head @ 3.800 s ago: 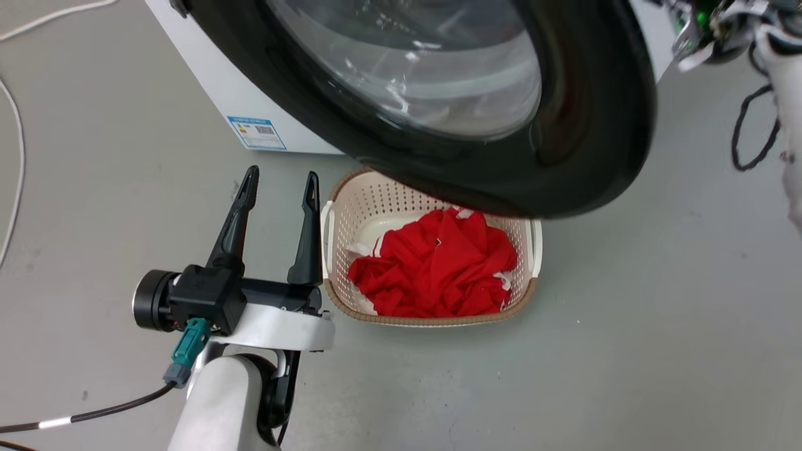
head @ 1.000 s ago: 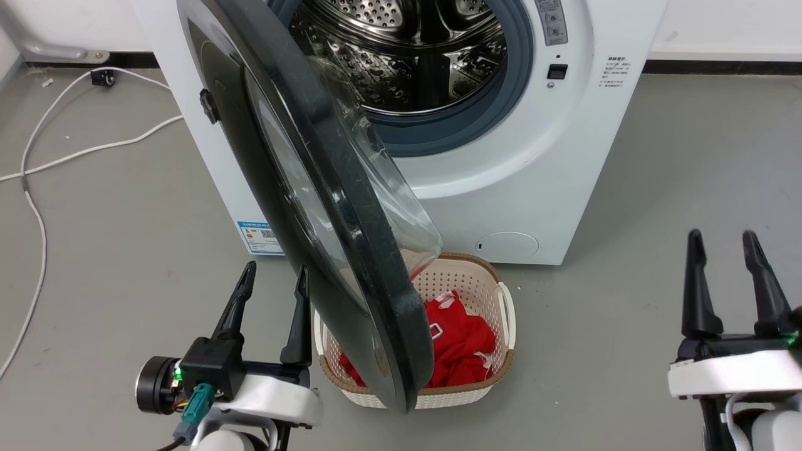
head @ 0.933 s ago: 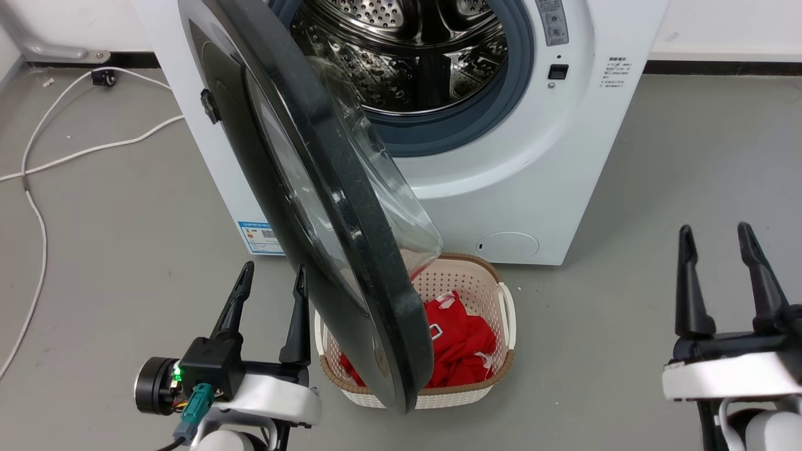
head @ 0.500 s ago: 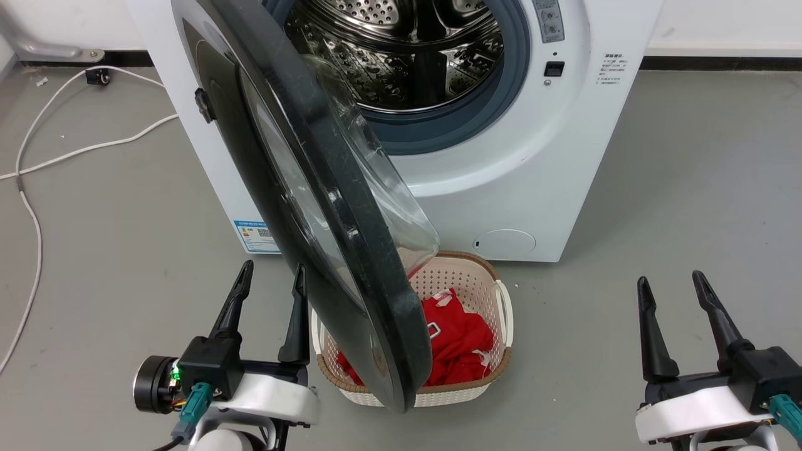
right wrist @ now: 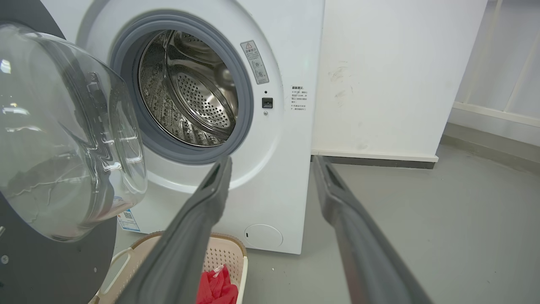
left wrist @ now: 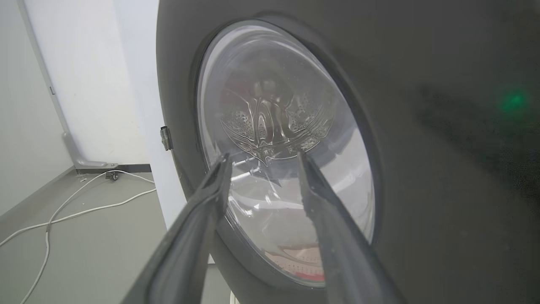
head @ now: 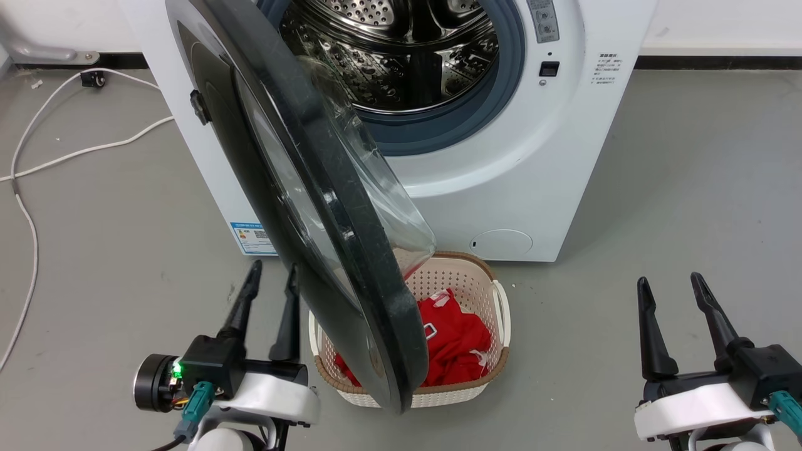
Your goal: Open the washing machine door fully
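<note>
The washing machine door point(head: 376, 294), black with a bulging glass bowl, stands swung out from the white washing machine point(head: 532, 156), its edge towards me and the steel drum point(head: 407, 56) exposed. My left gripper point(head: 274, 266) is open just left of the door's lower rim, apart from it. In the left wrist view the left gripper point(left wrist: 263, 155) points at the door's outer face point(left wrist: 443, 177) and its window. My right gripper point(head: 669, 280) is open at the lower right, far from the door. In the right wrist view the right gripper point(right wrist: 272, 159) faces the washing machine point(right wrist: 287, 63).
A cream basket point(head: 498, 307) with red cloth point(head: 451, 351) sits on the floor under the door's lower edge. White cables point(head: 37, 163) run over the grey floor at the left. A white wall point(right wrist: 400, 76) stands right of the machine.
My right gripper has come down and back to the lower right. The left gripper's fingers show slightly closer together. The door has swung wider open; the camera shifted upwards.
</note>
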{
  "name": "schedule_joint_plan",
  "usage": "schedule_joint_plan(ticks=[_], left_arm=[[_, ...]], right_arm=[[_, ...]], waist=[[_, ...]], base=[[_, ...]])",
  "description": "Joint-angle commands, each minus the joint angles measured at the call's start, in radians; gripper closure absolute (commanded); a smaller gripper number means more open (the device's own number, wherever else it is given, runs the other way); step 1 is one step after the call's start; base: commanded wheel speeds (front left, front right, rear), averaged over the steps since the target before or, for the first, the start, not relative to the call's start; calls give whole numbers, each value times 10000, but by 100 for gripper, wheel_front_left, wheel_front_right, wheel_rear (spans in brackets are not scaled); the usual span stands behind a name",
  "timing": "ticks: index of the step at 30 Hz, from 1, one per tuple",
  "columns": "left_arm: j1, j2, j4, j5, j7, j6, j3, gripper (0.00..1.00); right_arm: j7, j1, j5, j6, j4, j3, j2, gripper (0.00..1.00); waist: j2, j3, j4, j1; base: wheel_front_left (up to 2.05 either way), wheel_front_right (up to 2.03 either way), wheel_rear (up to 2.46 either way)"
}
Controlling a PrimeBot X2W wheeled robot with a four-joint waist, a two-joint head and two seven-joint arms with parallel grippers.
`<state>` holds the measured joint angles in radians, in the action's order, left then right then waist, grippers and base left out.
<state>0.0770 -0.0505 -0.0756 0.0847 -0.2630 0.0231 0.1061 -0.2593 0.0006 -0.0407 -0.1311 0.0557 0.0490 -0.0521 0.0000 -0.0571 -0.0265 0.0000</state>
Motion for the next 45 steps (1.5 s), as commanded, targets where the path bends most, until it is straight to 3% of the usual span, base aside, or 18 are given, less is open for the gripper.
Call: schedule_joint_plan(ticks=[1, 18, 25, 35, 38, 45], left_arm=[[77, 5, -44, -12, -27, -19, 4, 100], [319, 3, 467, 203, -27, -51, -123, 100], [595, 5, 1698, 54, -27, -105, -282, 100], [1119, 5, 4655, -120, -25, -311, -616, 100], [1385, 0, 5843, -341, -25, -217, -451, 100], [1550, 2, 6608, -271, -24, 192, 501, 100]], right_arm=[[-38, -92, -50, 7, 42, 3, 34, 0], [-59, -211, -216, 7, 178, 51, 35, 0], [-61, -220, -263, 7, 181, 95, 35, 0], [-62, -241, -257, 7, 231, 110, 33, 0], [-63, -192, -259, 7, 232, 85, 34, 0], [-61, -151, -276, 7, 276, 36, 34, 0]], waist=[[0, -7, 5, 0], [0, -52, 23, 0], [0, -83, 21, 0], [0, -78, 8, 0], [0, -17, 15, 0], [0, -5, 54, 0]], base=[[0, 0, 0], [0, 0, 0], [0, 0, 0], [0, 0, 0], [0, 0, 0], [0, 0, 0]])
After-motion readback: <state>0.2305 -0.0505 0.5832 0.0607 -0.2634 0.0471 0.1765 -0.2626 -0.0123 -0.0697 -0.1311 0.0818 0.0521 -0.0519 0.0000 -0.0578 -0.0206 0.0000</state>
